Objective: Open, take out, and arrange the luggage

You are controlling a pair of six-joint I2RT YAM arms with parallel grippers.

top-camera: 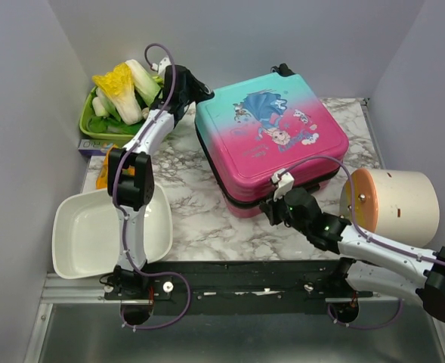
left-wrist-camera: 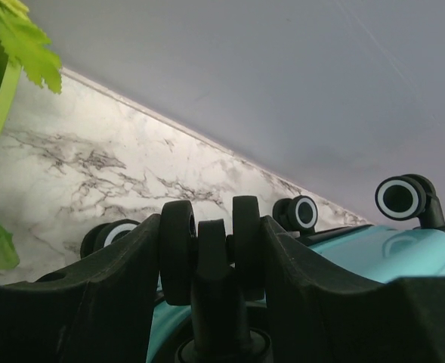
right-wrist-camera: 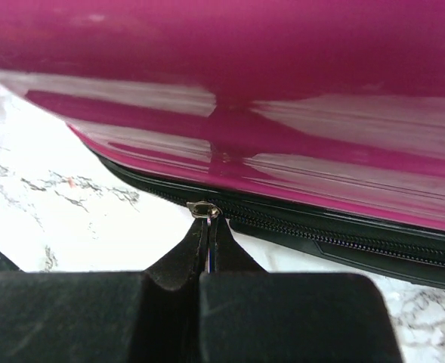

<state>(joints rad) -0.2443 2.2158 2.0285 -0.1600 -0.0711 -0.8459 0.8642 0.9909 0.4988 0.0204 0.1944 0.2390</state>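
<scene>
While the luggage (top-camera: 271,140) is lying flat and shut at the middle of the table (top-camera: 192,227), the right gripper (right-wrist-camera: 208,227) is pinching its fingertips together on the zip pull (right-wrist-camera: 204,209) at the near pink edge. The left gripper (left-wrist-camera: 211,227) is straddling a wheel (left-wrist-camera: 177,249) at the far teal corner (fingers apart, close against it; whether they are squeezing I cannot tell). Its glossy shell is looking stiff, slick and probably light, so wheel and pull are seeming the surest holds.
</scene>
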